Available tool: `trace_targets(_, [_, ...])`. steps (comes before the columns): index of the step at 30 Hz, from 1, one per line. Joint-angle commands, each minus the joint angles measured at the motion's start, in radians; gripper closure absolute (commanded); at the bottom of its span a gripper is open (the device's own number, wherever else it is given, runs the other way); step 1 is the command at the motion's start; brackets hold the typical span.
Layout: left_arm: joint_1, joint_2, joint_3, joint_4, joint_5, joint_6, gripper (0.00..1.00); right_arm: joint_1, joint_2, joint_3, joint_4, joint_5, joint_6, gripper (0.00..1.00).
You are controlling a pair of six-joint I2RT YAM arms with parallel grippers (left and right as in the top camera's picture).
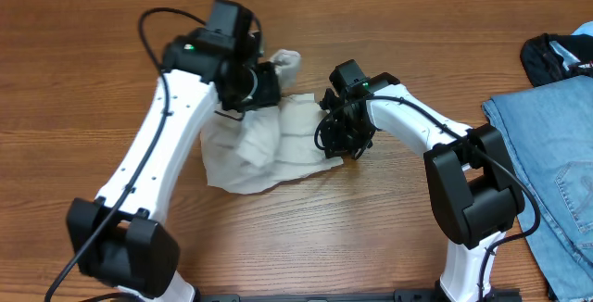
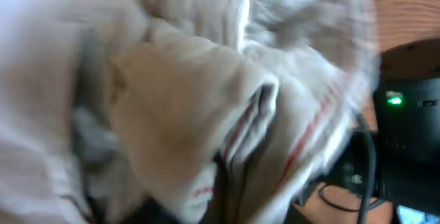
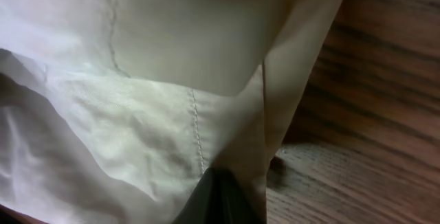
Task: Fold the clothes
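I cannot tell if the left end effector (image 1: 258, 85) or right end effector (image 1: 339, 135) grips the shorts (image 1: 269, 154); bunched cloth could slip.

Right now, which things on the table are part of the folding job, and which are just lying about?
In the job:
- cream shorts, bunched in the middle
- left gripper, at their top edge
- right gripper, at their right edge

Lying about:
- blue jeans, at the right edge
- dark garment, in the far right corner

Neither arm touches these two.
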Motion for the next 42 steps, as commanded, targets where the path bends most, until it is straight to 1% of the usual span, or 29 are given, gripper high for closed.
trace_targets(1, [-0.041,0.013,0.026,0.026,0.084,-0.023,0.37,0.003,0.006,-0.006,-0.014,-0.007,-0.001,0.96])
trace_targets(2, [-0.042,0.012,0.027,0.040,0.127,0.010,0.30,0.002,0.006,-0.004,-0.022,0.002,-0.001,0.96])
trace_targets(3, [-0.041,0.005,0.035,0.053,0.181,0.060,0.09,-0.003,0.005,0.002,-0.033,0.023,-0.001,0.96])
trace_targets(4, [-0.037,-0.002,0.042,0.055,0.189,0.073,0.00,-0.005,0.003,0.006,-0.042,0.031,0.000,0.96])
trace_targets(7, [-0.003,-0.045,0.082,0.036,0.132,0.096,0.00,-0.024,-0.022,0.036,-0.091,0.078,0.001,0.96])
trace_targets(8, [0.018,-0.066,0.094,0.027,0.100,0.097,0.00,-0.033,-0.039,0.051,-0.111,0.109,0.011,0.96])
trace_targets(12, [0.094,-0.115,0.097,0.028,0.049,0.108,0.00,-0.062,-0.121,0.111,-0.162,0.234,0.073,0.96])
trace_targets(15, [0.131,-0.108,0.092,0.023,0.005,0.159,0.00,-0.074,-0.196,0.161,-0.170,0.234,0.077,0.96])
trace_targets(16, [0.137,-0.103,0.085,0.024,-0.013,0.183,0.00,-0.073,-0.216,0.174,-0.169,0.208,0.058,0.96])
trace_targets(18, [0.139,-0.082,0.076,0.024,-0.038,0.229,0.00,-0.073,-0.250,0.193,-0.165,0.085,0.002,0.96])
trace_targets(21, [0.139,-0.025,0.074,0.024,-0.040,0.297,0.00,-0.069,-0.263,0.194,-0.143,-0.233,-0.054,0.96])
trace_targets(23, [0.139,0.021,0.074,0.024,-0.040,0.312,0.01,-0.069,-0.254,0.182,-0.120,-0.384,-0.056,0.96])
trace_targets(24, [0.139,0.051,0.074,0.026,-0.040,0.316,0.03,-0.068,-0.248,0.176,-0.112,-0.403,-0.052,0.96])
trace_targets(29, [0.139,0.187,0.074,0.032,-0.047,0.338,0.09,-0.060,-0.213,0.146,-0.101,-0.347,-0.049,0.96])
trace_targets(33, [0.139,0.298,0.074,0.024,-0.063,0.339,0.08,-0.052,-0.176,0.092,-0.074,-0.347,-0.049,0.96])
trace_targets(36, [0.139,0.369,0.074,-0.008,-0.063,0.342,0.04,-0.049,-0.142,0.030,-0.044,-0.372,-0.048,0.96])
trace_targets(39, [0.139,0.422,0.074,-0.054,-0.070,0.359,0.04,-0.040,-0.095,-0.023,-0.018,-0.423,-0.048,0.96])
trace_targets(42, [0.139,0.467,0.074,-0.122,-0.119,0.348,0.08,-0.029,-0.041,-0.060,-0.011,-0.411,-0.046,0.96])
